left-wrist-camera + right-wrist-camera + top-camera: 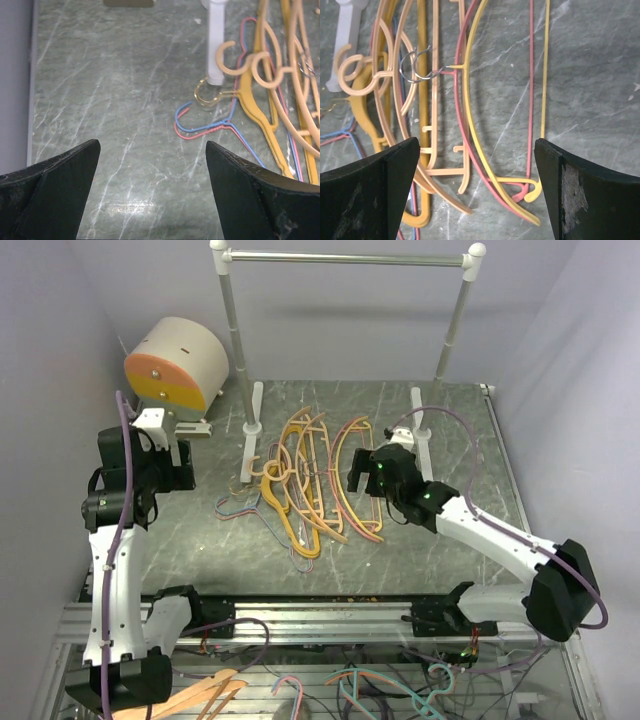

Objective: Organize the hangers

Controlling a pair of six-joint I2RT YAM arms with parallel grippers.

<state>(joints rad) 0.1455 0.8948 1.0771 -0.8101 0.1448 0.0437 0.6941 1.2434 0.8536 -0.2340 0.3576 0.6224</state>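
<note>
- Gaping wide, the left gripper [152, 145] has its fingers [60, 185] spread to the full and holds nothing; only bare table [115, 90] lies between them.
- Left wrist view: thin wire hangers [192, 132], one blue and one red, lie at 1 o'clock of the fingertips, apart from them. A gold hook [202, 95] sits just beyond, beside a white rail foot [216, 45].
- Mustard hanger [255, 107] is at 2 o'clock with peach hooks [227, 62] lying over its neck.
- Right gripper [476, 145] is also fully open and empty, poised over the pile.
- Right wrist view: a pink curved hanger [461, 115] and a yellow curved hanger [471, 131] run between the fingers [375, 190]; peach hangers [435, 90] are at 11 o'clock, with a metal hook [415, 67] across them.
- Top view: the hangers [300, 490] lie heaped flat at table centre, overlapping. The right gripper is at the pile's 3 o'clock edge; the left gripper is at 9 o'clock, well apart.
- Clothes rail [345, 257] stands at 12 o'clock of the pile with its bar bare.
- Round white drum [175, 368] with an orange face is at 10 o'clock.
</note>
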